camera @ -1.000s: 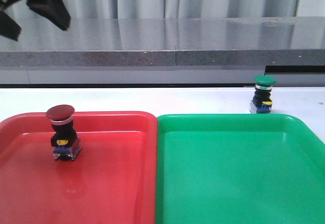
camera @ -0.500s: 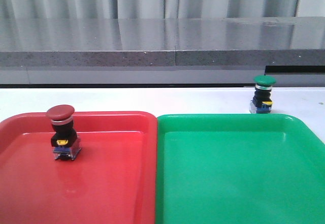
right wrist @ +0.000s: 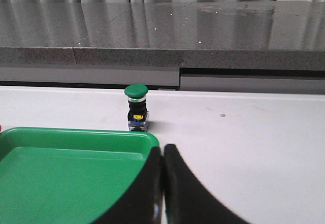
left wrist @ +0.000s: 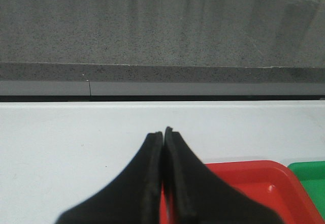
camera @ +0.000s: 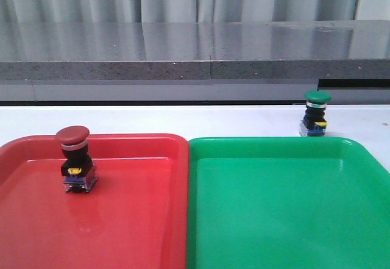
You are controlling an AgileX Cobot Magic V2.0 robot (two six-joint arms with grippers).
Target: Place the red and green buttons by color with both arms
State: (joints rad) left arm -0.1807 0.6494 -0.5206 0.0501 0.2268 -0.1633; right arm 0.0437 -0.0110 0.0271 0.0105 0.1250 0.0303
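The red button point(camera: 75, 159) stands upright inside the red tray point(camera: 140, 220), near its back left. The green button point(camera: 316, 113) stands upright on the white table just behind the green tray point(camera: 286, 220), near its back right corner; the right wrist view shows this green button point(right wrist: 136, 107) too. Neither arm shows in the front view. My left gripper point(left wrist: 163, 131) is shut and empty, over the white table beside the red tray's corner point(left wrist: 254, 176). My right gripper point(right wrist: 162, 148) is shut and empty, at the green tray's corner point(right wrist: 76, 178), short of the green button.
The two trays sit side by side at the table's front. A grey stone ledge point(camera: 195, 68) runs along the back of the table, with grey curtains behind it.
Earlier the left gripper hung at the top left of the front view; it has since left that view. The buttons and trays have not moved.
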